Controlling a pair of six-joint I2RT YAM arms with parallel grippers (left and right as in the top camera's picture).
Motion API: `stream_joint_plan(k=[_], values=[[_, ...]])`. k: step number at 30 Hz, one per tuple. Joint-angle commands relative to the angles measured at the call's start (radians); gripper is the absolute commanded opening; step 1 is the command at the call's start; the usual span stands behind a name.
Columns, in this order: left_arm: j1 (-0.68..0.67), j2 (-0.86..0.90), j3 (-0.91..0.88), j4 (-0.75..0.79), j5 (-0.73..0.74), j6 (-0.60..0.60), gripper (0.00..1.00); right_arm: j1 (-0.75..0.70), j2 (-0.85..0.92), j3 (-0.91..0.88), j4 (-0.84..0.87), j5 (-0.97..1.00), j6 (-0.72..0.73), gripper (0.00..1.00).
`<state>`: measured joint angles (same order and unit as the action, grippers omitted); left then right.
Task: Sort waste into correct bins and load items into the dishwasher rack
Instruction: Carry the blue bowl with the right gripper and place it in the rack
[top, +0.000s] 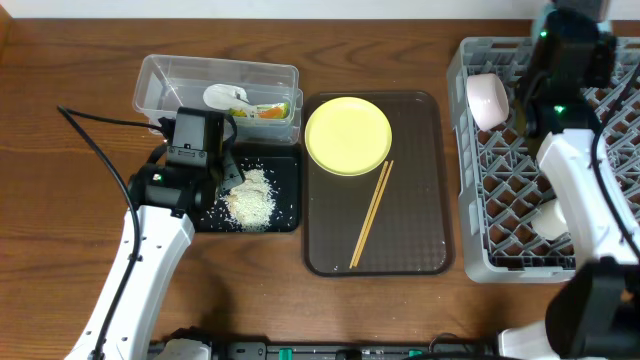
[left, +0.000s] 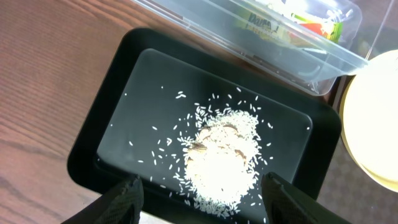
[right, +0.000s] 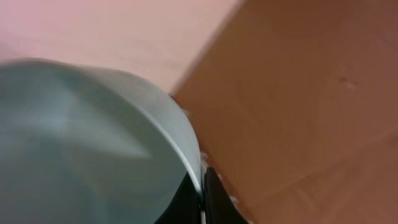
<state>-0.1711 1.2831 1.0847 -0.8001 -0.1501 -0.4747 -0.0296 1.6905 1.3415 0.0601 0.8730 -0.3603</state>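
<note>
Overhead view: left gripper (top: 228, 175) hovers above rice (top: 250, 200) heaped in the black tray (top: 288, 180); the rack (top: 500, 240) stands at far right. Left wrist view alone shows its fingers (left: 124, 199) spread apart. Right wrist view alone shows the right gripper (right: 202, 199) pinching the blue bowl (right: 81, 143) by its rim, hidden overhead.

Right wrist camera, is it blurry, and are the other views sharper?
Right wrist view: soft and out of focus, the light blue bowl too close to the lens. Left wrist view: sharp, rice grains crisp, soft sheen on the black tray. Overhead view: evenly lit, clear.
</note>
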Motion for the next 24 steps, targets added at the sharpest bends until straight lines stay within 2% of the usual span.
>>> stream_joint_plan(k=[1,4,14,20,24], values=[[0.005,0.005,-0.001,0.001,-0.019,-0.006,0.64,-0.045,0.076,0.001,0.072,0.161,-0.101,0.01],[0.005,0.005,-0.001,0.0,-0.019,-0.006,0.64,-0.073,0.149,0.001,0.138,0.185,-0.123,0.01],[0.005,0.005,-0.001,0.001,-0.019,-0.006,0.64,-0.077,0.308,0.001,0.148,0.193,-0.102,0.01],[0.005,0.005,-0.001,0.003,-0.019,-0.006,0.64,-0.031,0.324,0.0,0.069,0.183,-0.003,0.01],[0.005,0.005,-0.001,0.004,-0.017,-0.006,0.64,0.013,0.324,0.0,-0.017,0.161,0.024,0.06]])
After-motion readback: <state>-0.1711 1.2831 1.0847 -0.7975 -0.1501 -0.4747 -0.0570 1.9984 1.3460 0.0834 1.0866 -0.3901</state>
